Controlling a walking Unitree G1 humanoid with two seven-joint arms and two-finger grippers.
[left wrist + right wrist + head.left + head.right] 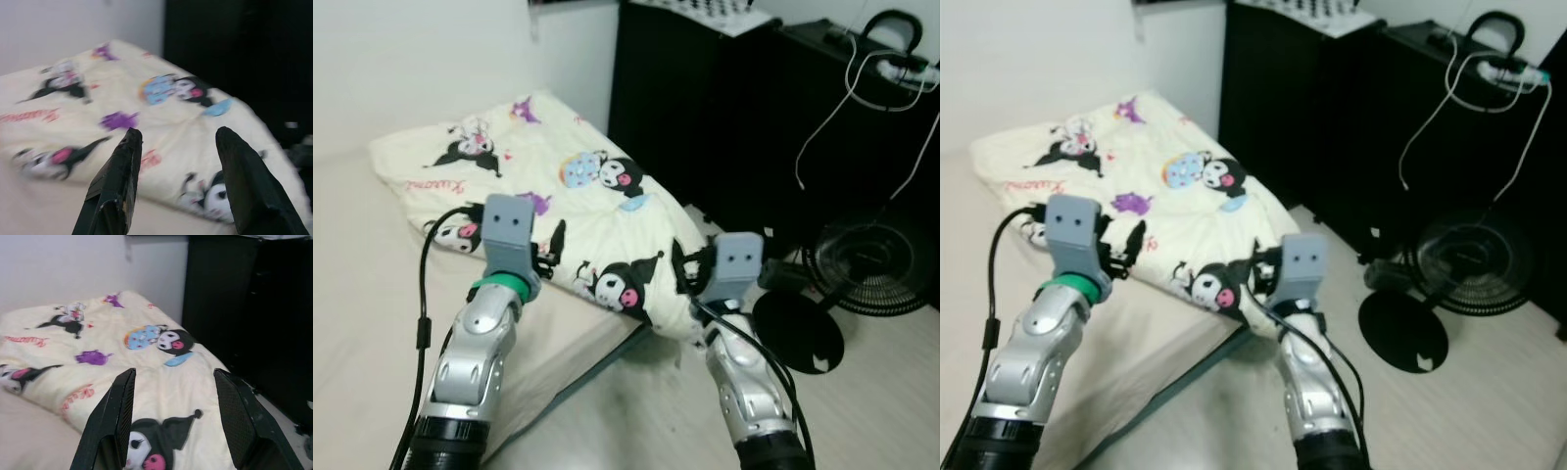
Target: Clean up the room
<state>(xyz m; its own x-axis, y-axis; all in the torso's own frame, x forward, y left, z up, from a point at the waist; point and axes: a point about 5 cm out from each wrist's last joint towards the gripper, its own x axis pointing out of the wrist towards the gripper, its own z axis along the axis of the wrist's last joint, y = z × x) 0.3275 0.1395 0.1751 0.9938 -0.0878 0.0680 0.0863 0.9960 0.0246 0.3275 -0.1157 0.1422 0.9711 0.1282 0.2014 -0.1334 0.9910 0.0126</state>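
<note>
Both grippers, left (173,183) & right (176,421), spread wide over cream cartoon-print quilt (568,196) at bed (372,294) corner. I'd say risk: quilt's overhanging corner slides to floor if only one side pinches.

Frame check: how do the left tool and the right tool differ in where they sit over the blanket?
The left tool sits over the blanket's near edge above the mattress; the right tool sits at the blanket's corner that hangs off the mattress toward the floor. The left tool's wrist shows a green ring; the right tool's does not. Both are open, empty, and pointed at the blanket.
</note>
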